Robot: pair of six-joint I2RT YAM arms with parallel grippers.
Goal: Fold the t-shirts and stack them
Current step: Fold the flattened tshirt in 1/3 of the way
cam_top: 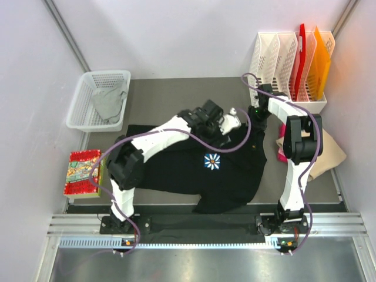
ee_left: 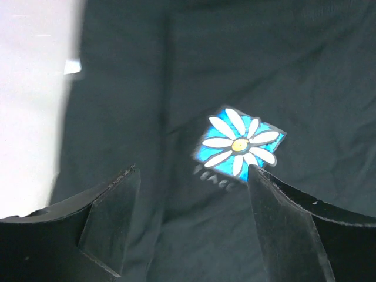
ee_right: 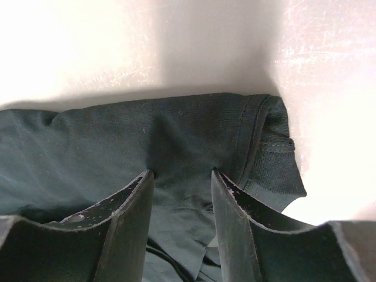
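A large black t-shirt (cam_top: 194, 170) with a white-blue daisy print (cam_top: 212, 161) lies spread on the dark mat. My left gripper (cam_top: 226, 124) hovers over its far part, open and empty. In the left wrist view the left gripper (ee_left: 191, 176) has its jaws wide apart above the shirt (ee_left: 147, 88), with the daisy (ee_left: 239, 145) just beyond them. My right gripper (cam_top: 254, 114) is at the shirt's far right corner. In the right wrist view the right gripper (ee_right: 180, 173) has its jaws partly apart, tips down on the shirt (ee_right: 117, 141) near its ribbed hem (ee_right: 271, 138).
A white mesh basket (cam_top: 82, 117) at the far left holds a grey shirt (cam_top: 110, 103). A red patterned packet (cam_top: 82, 172) lies at the left. Tan (cam_top: 329, 150) and pink (cam_top: 282, 151) shirts lie at the right, behind the right arm. White file racks (cam_top: 282, 64) stand at the far right.
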